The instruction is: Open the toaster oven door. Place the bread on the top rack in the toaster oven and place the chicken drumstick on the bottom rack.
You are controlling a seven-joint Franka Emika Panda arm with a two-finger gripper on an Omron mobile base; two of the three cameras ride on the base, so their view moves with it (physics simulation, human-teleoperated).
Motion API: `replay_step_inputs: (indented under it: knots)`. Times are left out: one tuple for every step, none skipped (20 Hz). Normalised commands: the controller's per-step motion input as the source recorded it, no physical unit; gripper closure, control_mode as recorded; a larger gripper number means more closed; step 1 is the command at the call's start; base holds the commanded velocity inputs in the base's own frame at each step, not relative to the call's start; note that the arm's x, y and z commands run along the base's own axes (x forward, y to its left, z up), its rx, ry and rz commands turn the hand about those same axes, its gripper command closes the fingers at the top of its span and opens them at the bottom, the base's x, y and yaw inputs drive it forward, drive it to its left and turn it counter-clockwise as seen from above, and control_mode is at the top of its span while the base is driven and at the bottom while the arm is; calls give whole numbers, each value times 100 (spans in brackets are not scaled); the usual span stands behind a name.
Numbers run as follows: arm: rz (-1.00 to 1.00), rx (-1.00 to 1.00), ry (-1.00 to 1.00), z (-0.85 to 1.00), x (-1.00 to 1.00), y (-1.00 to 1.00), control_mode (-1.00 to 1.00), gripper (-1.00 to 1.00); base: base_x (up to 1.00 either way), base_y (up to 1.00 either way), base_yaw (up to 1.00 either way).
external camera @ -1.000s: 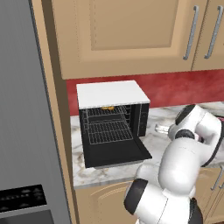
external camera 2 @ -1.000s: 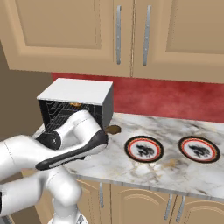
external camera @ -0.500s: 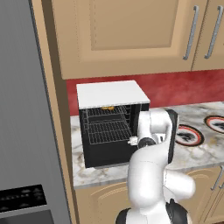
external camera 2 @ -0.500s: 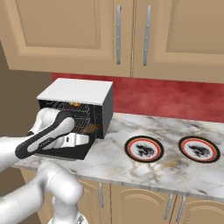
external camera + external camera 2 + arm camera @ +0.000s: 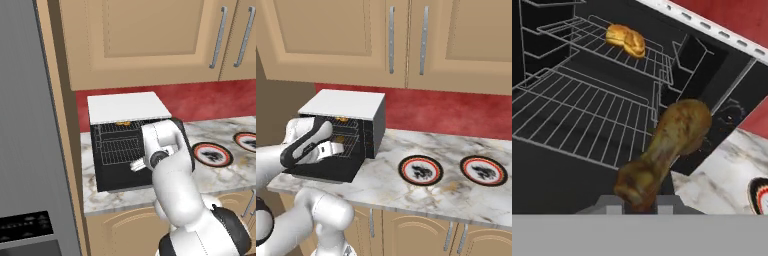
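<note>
We see the gripper (image 5: 639, 207) with its jaws drawn in tight on the narrow bone end of the chicken drumstick (image 5: 664, 150), whose thick meaty end points away from the jaws toward the mouth of the toaster oven (image 5: 127, 106). In the hand view the drumstick hangs just off the right front corner of the bottom rack (image 5: 577, 122); we cannot tell whether it touches the wire.

Beyond the jaws, deeper in the oven and on the upper level, the bread (image 5: 626, 40) lies on the top rack (image 5: 607, 47), toward its back. From the left base view we make out the same golden piece (image 5: 123, 123) just under the oven's white top, above and behind the hand.

The toaster oven door (image 5: 120, 179) is folded down flat below the jaws, lying on the marble worktop (image 5: 225, 172). In the right base view the door (image 5: 326, 172) stretches out toward us under the arm, and the gripper (image 5: 332, 148) sits at the oven opening, just in front of the racks.

Off to the jaws' right on the worktop, well apart from the oven, stand two round plates: a near plate (image 5: 419, 170) and a far plate (image 5: 483, 171), both with dark pictures on white centres and red bands inside black rims. A slice of one plate (image 5: 758, 196) also shows at the edge of the hand view. Wooden cabinets (image 5: 391, 40) hang above the red backsplash (image 5: 456, 112), and a grey fridge (image 5: 27, 125) stands at the far left.
</note>
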Motion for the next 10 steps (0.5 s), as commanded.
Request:
replay_step_inputs:
  knots:
    - [25,0,43,20,4,65,-100,100,0,0,0]
    - [23,0,36,7,16,46,-100,100,0,0,0]
    - [21,0,35,0,26,48,-100,100,0,0,0]
    - [19,0,40,-13,33,64,-100,100,0,0,0]
    - [17,0,34,-10,32,60,-100,100,0,0,0]
    - [16,0,29,-11,34,51,-100,100,0,0,0]
    - [13,0,28,-2,40,41,-100,100,0,0,0]
    - [12,1,25,0,31,36,-100,100,0,0,0]
    - [8,3,18,0,32,24,-100,100,0,0,0]
    - [7,6,15,3,30,16,-100,100,0,0,0]
